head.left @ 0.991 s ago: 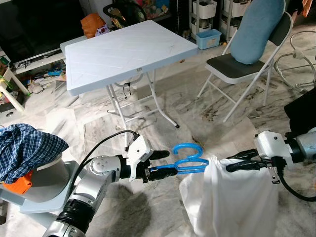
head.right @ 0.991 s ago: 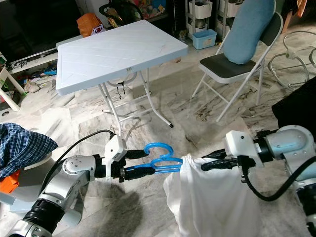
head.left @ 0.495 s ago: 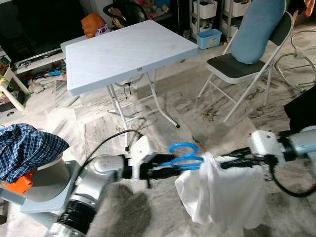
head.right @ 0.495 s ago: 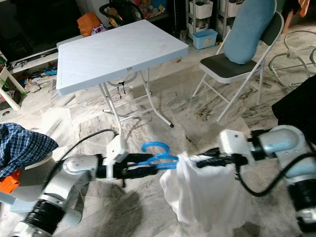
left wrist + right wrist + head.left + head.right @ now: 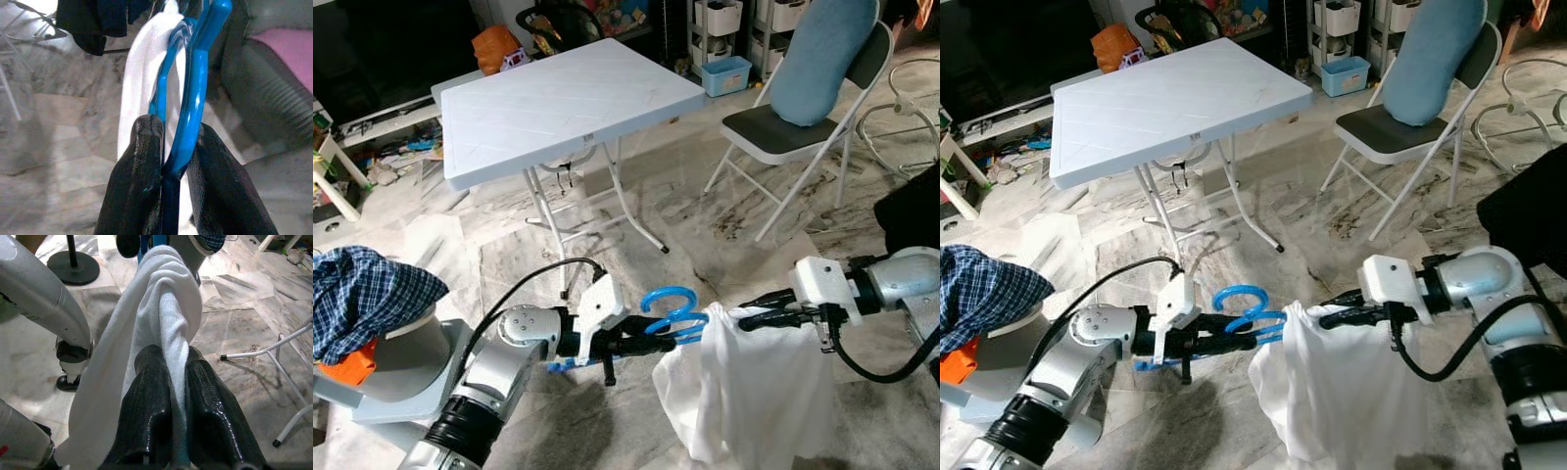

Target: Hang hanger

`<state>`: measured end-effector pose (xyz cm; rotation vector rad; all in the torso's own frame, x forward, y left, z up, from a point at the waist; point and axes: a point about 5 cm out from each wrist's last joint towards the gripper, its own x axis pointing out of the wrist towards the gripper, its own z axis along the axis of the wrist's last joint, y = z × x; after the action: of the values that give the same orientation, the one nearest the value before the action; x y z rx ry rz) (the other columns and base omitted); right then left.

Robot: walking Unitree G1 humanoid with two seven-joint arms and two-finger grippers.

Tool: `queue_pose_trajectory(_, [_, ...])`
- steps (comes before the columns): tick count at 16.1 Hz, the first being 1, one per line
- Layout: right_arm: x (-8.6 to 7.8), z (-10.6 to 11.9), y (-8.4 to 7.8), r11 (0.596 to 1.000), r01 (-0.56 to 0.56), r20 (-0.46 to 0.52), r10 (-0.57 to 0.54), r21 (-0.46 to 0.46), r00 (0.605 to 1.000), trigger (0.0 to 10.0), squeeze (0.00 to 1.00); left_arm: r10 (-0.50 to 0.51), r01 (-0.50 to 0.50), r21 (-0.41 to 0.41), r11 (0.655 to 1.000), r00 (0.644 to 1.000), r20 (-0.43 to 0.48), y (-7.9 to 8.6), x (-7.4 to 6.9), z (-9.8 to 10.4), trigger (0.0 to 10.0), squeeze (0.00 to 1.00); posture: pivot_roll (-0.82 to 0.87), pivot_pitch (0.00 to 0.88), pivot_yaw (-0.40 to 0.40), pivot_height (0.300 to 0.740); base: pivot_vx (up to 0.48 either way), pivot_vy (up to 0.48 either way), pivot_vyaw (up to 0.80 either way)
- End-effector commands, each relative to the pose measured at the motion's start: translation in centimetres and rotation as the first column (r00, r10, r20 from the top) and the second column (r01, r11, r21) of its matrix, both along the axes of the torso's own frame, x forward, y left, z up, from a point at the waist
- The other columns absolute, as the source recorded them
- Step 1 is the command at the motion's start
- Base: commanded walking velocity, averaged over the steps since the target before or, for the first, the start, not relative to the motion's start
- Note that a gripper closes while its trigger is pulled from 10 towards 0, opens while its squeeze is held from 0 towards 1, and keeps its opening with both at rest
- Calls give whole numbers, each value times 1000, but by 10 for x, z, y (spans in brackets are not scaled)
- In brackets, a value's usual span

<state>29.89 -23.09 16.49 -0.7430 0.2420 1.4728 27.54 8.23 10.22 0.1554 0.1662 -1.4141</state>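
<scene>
High over the marble floor (image 5: 705, 245), the left gripper (image 5: 636, 343) has its jaws pinching one end of the blue hanger (image 5: 671, 318), whose hook curls upward. Opposite it, the right gripper (image 5: 759, 311) has its jaws pressed on the other end (through the fabric) of the white cloth (image 5: 744, 392) draped over the hanger and hanging down between the two arms. A white folding worktop (image 5: 563, 103) stands farther back, a folding chair (image 5: 793, 132) beside it.
</scene>
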Motion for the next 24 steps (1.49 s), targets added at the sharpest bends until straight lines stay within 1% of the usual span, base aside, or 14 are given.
queue_pose_trajectory(1, [9,18,1,999,20,87,-24,38,996,10000,0,43,-41,56,998,999,-30,12,3,-9,10000,0,-152,0,180,740,0,0,0])
queue_pose_trajectory(2, [10,18,1,999,20,89,-24,38,996,10000,0,53,-51,70,996,998,-31,16,5,-11,10000,1000,-152,0,180,740,0,0,0])
queue_pose_trajectory(5, [9,17,1,999,20,93,-23,39,995,10000,0,54,-48,98,994,997,-52,24,4,-15,10000,1000,-152,0,180,740,0,0,0])
queue_pose_trajectory(7, [9,16,1,999,20,92,-23,37,995,10000,0,51,-44,112,993,997,-59,26,4,-17,10000,1000,-153,0,181,740,0,0,0])
queue_pose_trajectory(8, [10,16,0,999,21,92,-25,36,995,10000,0,62,-56,137,989,997,-35,30,7,-20,10000,1000,-153,0,181,740,0,0,0])
queue_pose_trajectory(9, [10,16,0,999,21,93,-24,35,995,10000,0,66,-58,146,988,997,-47,32,8,-22,10000,129,-154,0,179,740,0,0,0])
queue_pose_trajectory(10, [10,16,0,999,20,93,-24,35,995,10000,0,61,-53,161,985,997,-42,32,7,-23,10000,0,-154,0,179,740,0,0,0])
queue_pose_trajectory(11, [10,16,0,999,19,94,-22,34,995,10000,0,26,-15,192,981,998,-52,33,4,-28,6314,0,-154,0,179,740,0,0,0])
queue_pose_trajectory(12, [10,17,1,999,20,97,-23,34,995,10000,0,16,-5,192,981,998,-59,31,3,-30,275,0,-154,0,179,740,0,0,0])
queue_pose_trajectory(13, [10,17,0,999,20,98,-23,33,995,10000,0,17,-5,192,981,998,-58,31,4,-30,0,0,-160,0,180,740,0,0,0])
queue_pose_trajectory(17, [9,16,-1,999,20,98,-23,29,995,10000,0,58,-61,166,984,998,25,28,18,-22,0,0,-164,0,182,740,0,0,0])
queue_pose_trajectory(20, [9,15,0,999,19,96,-22,30,995,10000,0,77,-86,157,984,995,62,27,21,-20,0,0,-163,0,182,740,0,0,0])
queue_pose_trajectory(24, [11,15,1,999,20,89,-22,30,996,10000,0,67,-78,167,983,995,68,28,20,-23,0,0,-163,0,182,740,0,0,0])
